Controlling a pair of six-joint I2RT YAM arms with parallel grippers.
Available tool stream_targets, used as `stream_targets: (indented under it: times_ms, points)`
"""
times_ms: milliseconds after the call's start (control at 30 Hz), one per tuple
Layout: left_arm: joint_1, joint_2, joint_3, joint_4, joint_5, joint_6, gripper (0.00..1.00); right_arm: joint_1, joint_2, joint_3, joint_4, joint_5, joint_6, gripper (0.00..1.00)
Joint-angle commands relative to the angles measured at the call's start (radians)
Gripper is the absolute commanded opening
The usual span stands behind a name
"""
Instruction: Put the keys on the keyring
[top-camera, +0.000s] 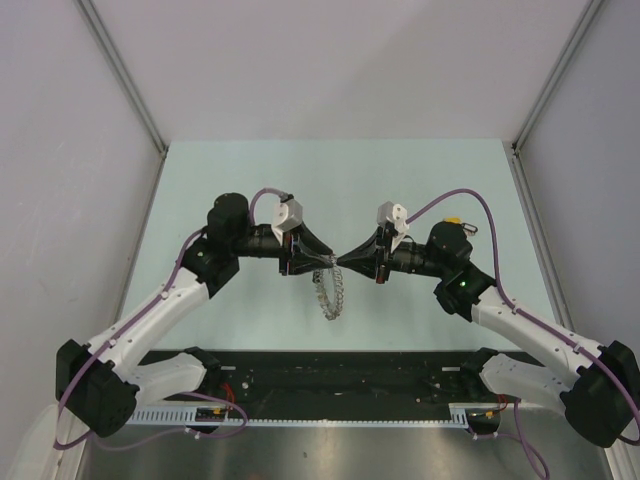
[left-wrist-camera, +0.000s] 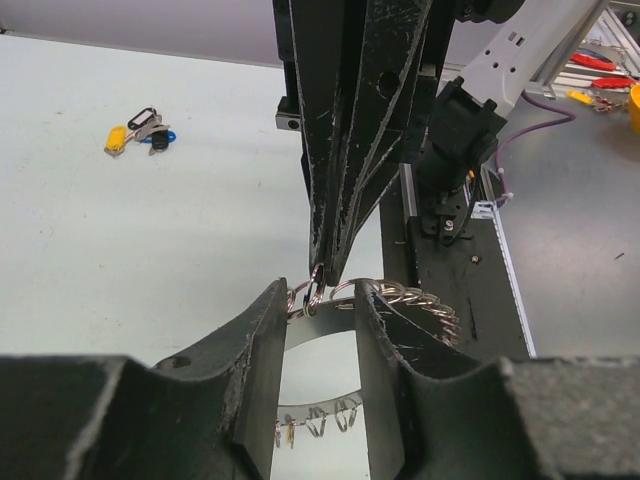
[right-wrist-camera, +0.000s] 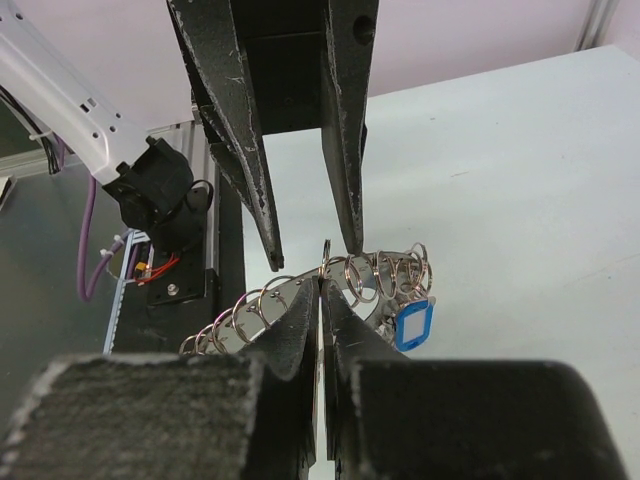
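Over the pale green tabletop (top-camera: 330, 180), your right fingers (right-wrist-camera: 290, 345) pinch the ribbed silver metal keyring (top-camera: 331, 290) aloft; your left fingers (left-wrist-camera: 255, 370) stand parted astride it. Close your left fingers on it and let go with the right, then fetch the small yellow- and blue-tagged keys (left-wrist-camera: 140, 130).

Pale green table (top-camera: 250, 170), plain grey walls (top-camera: 330, 60) (metal corner posts (top-camera: 120, 70)), even light

Silver ribbed keyring (top-camera: 331, 290) hanging on edge, blue-tagged key (right-wrist-camera: 413, 326) hanging from it, yellow- and blue-tagged keys (left-wrist-camera: 140, 130) lying apart
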Motion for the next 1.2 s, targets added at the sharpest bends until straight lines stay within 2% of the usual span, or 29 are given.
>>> stream_targets:
  times_ms: [0,233,367,533,600,733,800,833,933,1033,1167]
  points:
    - [-0.006,0.010,0.031,0.010,0.030,-0.008,0.36,0.003,-0.022,0.059,0.056,-0.011,-0.018,0.00]
    - [-0.006,0.022,0.035,-0.044,0.017,0.017,0.28,0.003,-0.024,0.057,0.054,-0.009,-0.018,0.00]
    - [-0.006,0.022,0.034,-0.053,0.001,0.023,0.16,0.001,-0.022,0.057,0.051,-0.008,-0.019,0.00]
    - [-0.006,0.022,0.032,-0.073,-0.019,0.037,0.09,0.000,-0.025,0.057,0.046,-0.003,-0.024,0.00]
    - [-0.006,0.022,0.031,-0.079,-0.032,0.040,0.00,0.000,-0.029,0.057,0.045,-0.002,-0.025,0.00]
    - [-0.006,0.010,0.026,-0.062,-0.050,0.035,0.01,0.000,-0.029,0.057,0.036,0.012,-0.016,0.01]
    - [-0.006,-0.005,0.017,-0.042,-0.064,0.031,0.00,-0.005,-0.039,0.057,0.029,0.029,-0.004,0.13]
    - [-0.006,-0.013,0.012,-0.035,-0.072,0.034,0.00,-0.008,-0.048,0.059,0.025,0.038,0.002,0.29]
    - [-0.006,-0.042,-0.014,-0.010,-0.099,0.055,0.00,-0.029,-0.079,0.057,0.000,0.096,0.022,0.49]
    - [-0.006,-0.071,-0.028,-0.010,-0.115,0.095,0.00,-0.058,-0.108,0.059,-0.038,0.158,0.041,0.58]
    - [-0.006,-0.094,-0.012,-0.051,-0.098,0.196,0.00,-0.080,-0.104,0.057,-0.081,0.182,0.047,0.63]
